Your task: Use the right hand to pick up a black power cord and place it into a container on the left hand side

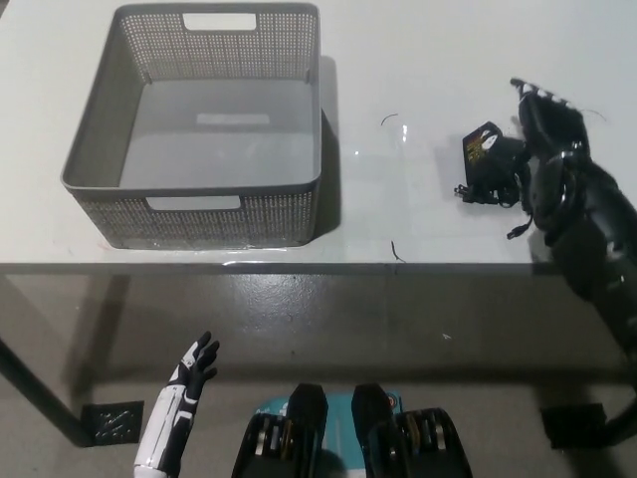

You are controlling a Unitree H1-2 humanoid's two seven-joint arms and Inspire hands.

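White tabletop fills the upper part of the head view, smooth and glossy, with a few thin dark scuff marks curling across it near the middle and one more close to the front edge. Over on the left sits the grey perforated basket, square, with cut-out handles at the near and far walls, its floor bare and lit. On the right, the black power cord lies on the table well apart from that basket: a boxy adapter with an orange-yellow label facing up, its cable bundled just beside it and a plug end trailing toward the table's front edge. Right there, the black right hand is down over the cord's right side, fingers extended and reaching past the adapter toward the far edge, the dark forearm sloping off to the lower right. It's on top of the bundle, but those fingers have not closed on the cord. Down below the table edge, the white left hand hangs low at the lower left, fingers spread, holding nothing. Beneath the table the floor is dull grey concrete, speckled and scuffed, with a dark table leg angling down at the left.
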